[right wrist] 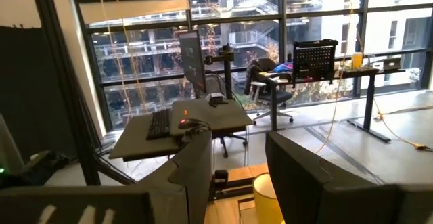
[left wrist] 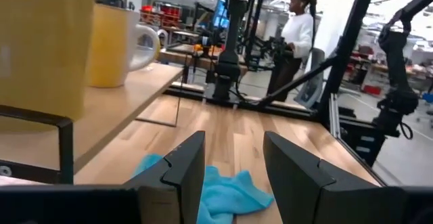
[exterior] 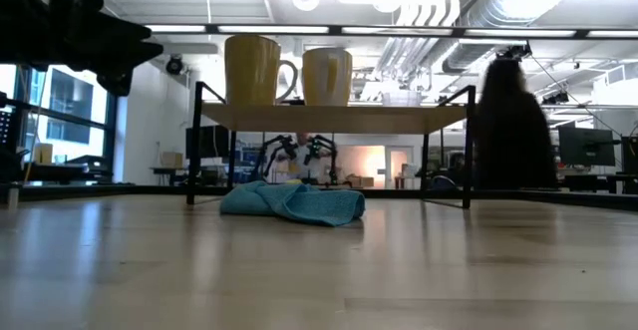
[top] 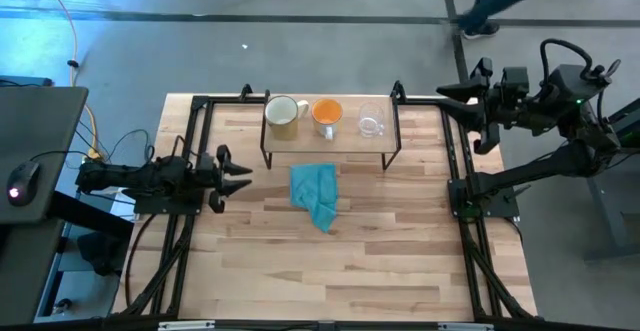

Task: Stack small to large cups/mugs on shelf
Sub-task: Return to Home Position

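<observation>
Cream mug (top: 283,114), orange mug (top: 327,113) and glass cup (top: 371,124) line the shelf (top: 345,144) ahead of the left tool (left wrist: 233,146). It and the right tool (right wrist: 237,146) both sit part open, empty; only homing remains, I'd say.

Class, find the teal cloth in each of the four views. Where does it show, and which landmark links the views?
High view: cloth at the centre of the table, just in front of the shelf.
Low view: cloth on the table, seen between the legs of the shelf.
Left wrist view: cloth just ahead of the left gripper, beside the shelf.
Right wrist view: not in it.
Shared landmark: the shelf.
</observation>
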Available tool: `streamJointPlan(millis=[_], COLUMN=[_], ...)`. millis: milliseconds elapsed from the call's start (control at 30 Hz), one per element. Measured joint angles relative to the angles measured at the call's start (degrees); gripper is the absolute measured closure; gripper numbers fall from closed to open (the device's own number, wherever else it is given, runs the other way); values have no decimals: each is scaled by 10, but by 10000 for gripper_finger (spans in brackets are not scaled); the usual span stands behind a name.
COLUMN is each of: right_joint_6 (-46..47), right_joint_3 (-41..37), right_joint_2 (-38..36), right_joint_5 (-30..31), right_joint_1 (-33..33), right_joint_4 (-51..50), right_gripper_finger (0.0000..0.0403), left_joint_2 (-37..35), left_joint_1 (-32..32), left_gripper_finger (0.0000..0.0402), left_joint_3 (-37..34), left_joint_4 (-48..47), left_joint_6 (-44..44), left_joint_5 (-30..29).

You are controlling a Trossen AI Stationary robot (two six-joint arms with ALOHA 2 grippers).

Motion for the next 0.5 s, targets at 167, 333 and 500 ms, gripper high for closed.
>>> streamJointPlan(millis=[167, 333, 500], right_joint_6=[1, 8, -23], right_joint_3=[0, -3, -91], right_joint_2=[0, 0, -20], right_joint_5=[-2, -5, -23], right_joint_1=[0, 0, 0], right_joint_4=[-37, -112, -46], right_gripper_finger=[269, 269, 269], left_joint_2=[0, 0, 0], left_joint_1=[0, 0, 0], left_gripper_finger=[263, 263, 263], left_joint_3=[0, 0, 0], left_joint_4=[4, 4, 4], left_joint_6=[5, 4, 4], left_joint_5=[-21, -21, -21])
